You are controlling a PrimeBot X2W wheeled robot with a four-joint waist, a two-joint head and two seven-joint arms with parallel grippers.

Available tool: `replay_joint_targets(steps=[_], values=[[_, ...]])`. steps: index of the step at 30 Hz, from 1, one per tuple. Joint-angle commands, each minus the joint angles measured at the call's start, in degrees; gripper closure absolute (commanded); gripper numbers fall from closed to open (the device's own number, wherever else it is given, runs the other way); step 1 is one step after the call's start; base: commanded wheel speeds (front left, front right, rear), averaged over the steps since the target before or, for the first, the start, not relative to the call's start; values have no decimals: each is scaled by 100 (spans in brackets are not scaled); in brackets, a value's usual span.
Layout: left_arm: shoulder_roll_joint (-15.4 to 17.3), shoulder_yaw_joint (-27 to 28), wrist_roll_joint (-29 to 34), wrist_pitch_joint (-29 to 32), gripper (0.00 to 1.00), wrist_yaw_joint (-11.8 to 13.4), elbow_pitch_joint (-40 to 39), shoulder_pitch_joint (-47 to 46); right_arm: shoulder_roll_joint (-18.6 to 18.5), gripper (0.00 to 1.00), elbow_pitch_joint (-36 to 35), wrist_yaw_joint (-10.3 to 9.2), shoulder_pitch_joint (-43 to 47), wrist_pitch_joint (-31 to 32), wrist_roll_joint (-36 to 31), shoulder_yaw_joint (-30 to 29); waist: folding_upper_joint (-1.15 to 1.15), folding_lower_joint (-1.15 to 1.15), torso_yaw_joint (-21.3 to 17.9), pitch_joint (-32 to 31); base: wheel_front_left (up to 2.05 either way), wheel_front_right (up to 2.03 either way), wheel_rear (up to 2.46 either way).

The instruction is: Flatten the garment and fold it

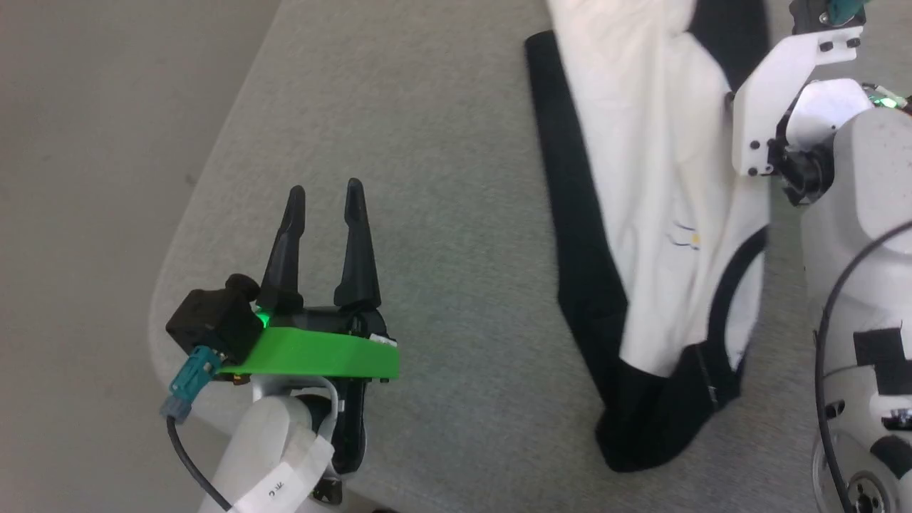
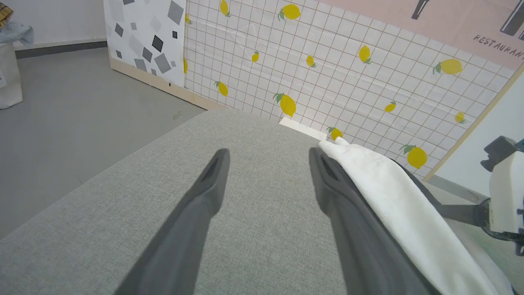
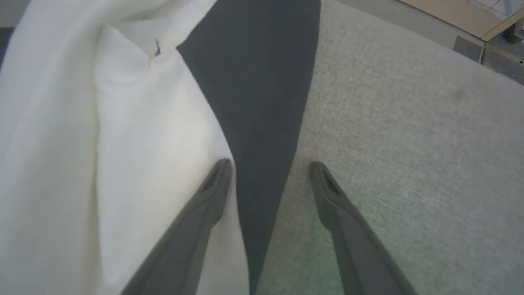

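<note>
Left gripper (image 1: 325,189) sits at eight o'clock over the grey table (image 1: 442,142), fingers apart and empty. The shirt (image 1: 641,178) lies bunched lengthwise at two o'clock; it looks soft, light and limp. Right gripper (image 3: 270,166), fingers apart, hovers over its black sleeve (image 3: 262,82), so the sleeve's edge looks the best place to pinch.

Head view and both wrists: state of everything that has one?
garment: lying on the grey table, bunched into a long strip, not flattened, not folded.
left end effector: open, empty, over bare table, apart from the garment.
right end effector: open, gripping nothing, spread over the garment's black part at its edge; whether it touches the cloth cannot be told.
</note>
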Motion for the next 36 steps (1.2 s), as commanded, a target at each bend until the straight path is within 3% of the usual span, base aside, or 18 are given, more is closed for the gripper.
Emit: replay_joint_targets(steps=[1,2,3,4,5,8,17,21,26,31,36], values=[[-13,-7,-33,-26,0,45,-28,-98,-4,0,65,-9,-115,147,-106,-25,0,-1,301,290,0,0,0],[-13,-16,-39,-26,0,55,-31,-99,2,0,130,-9,-159,319,-144,-45,0,-1,311,296,0,0,0],[-13,-21,-44,-26,0,65,-31,-101,9,51,177,-9,-195,473,-152,-84,0,-1,313,300,0,0,0],[-13,-27,-44,-26,0,78,-31,-104,13,71,205,-9,-206,583,-175,-83,0,-1,309,294,0,0,0],[-13,-27,-41,-26,0,96,-33,-101,17,100,218,-9,-202,652,-200,-42,0,-1,293,275,0,0,0],[-13,22,3,-26,0,122,-19,-84,15,100,14,-9,-146,223,-155,2,0,-1,193,217,0,0,0],[-13,280,408,-26,0,-18,112,122,-33,100,-966,-9,1003,-2692,397,44,0,-1,-522,-454,0,0,0],[-13,434,619,-26,0,-111,195,303,-51,100,-1783,-9,1872,-3252,601,-76,0,-1,-951,-856,0,0,0],[-14,649,826,-26,0,-220,261,547,10,100,-3421,-9,3143,-3085,643,-604,0,-1,-1514,-1300,0,0,0],[-14,780,933,-26,0,-299,293,724,83,100,-5001,-9,4401,-2266,584,-1351,0,-1,-1995,-1527,0,0,0],[-14,812,954,-26,0,-371,370,752,96,100,-5456,-9,5310,-1271,971,-2098,0,-1,-2275,-1596,0,0,0]])
